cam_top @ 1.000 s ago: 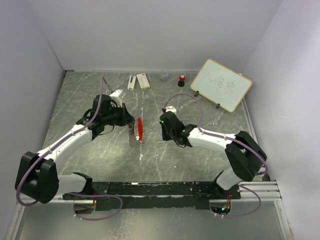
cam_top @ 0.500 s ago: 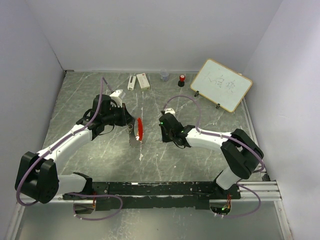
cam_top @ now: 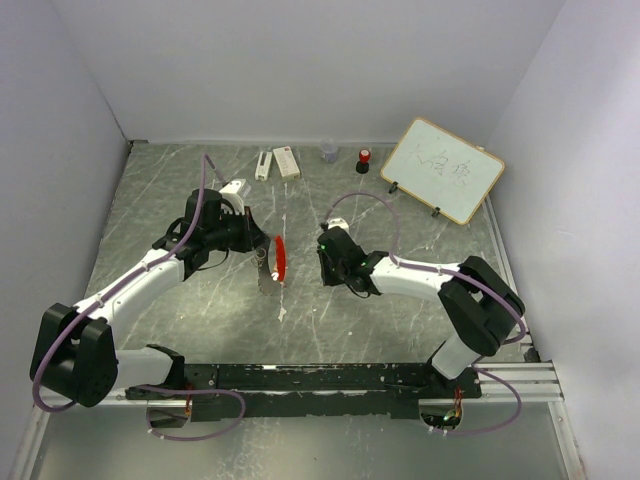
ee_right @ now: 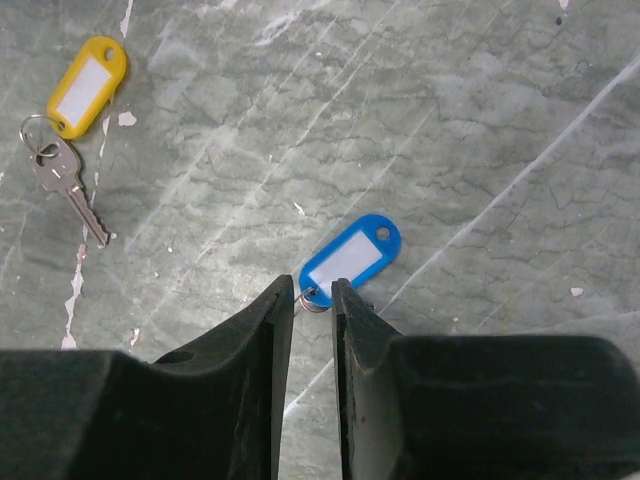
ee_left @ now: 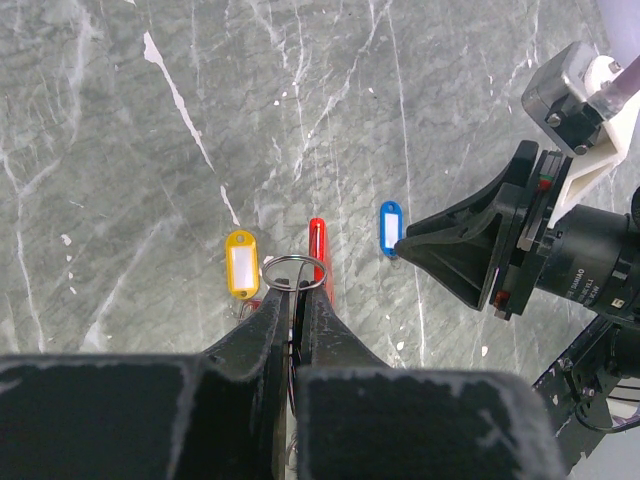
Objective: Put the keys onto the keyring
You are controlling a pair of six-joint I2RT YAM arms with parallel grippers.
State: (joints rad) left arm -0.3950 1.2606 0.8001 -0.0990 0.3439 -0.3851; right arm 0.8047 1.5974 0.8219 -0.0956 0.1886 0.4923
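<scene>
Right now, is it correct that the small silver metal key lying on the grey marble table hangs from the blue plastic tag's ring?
Not quite: the silver key hangs from the ring of the yellow plastic tag, not the blue one, as the right wrist view shows.

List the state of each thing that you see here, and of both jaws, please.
Keyring: gripped by the left jaws, long red thing hanging below it.
Left jaws: shut on the keyring.
Right jaws: slightly apart, over the blue tag's small ring.
Blue tag: lying flat.
Yellow tag: lying flat, silver key joined to it by a small ring.
Whiteboard: propped up, tilted.
</scene>
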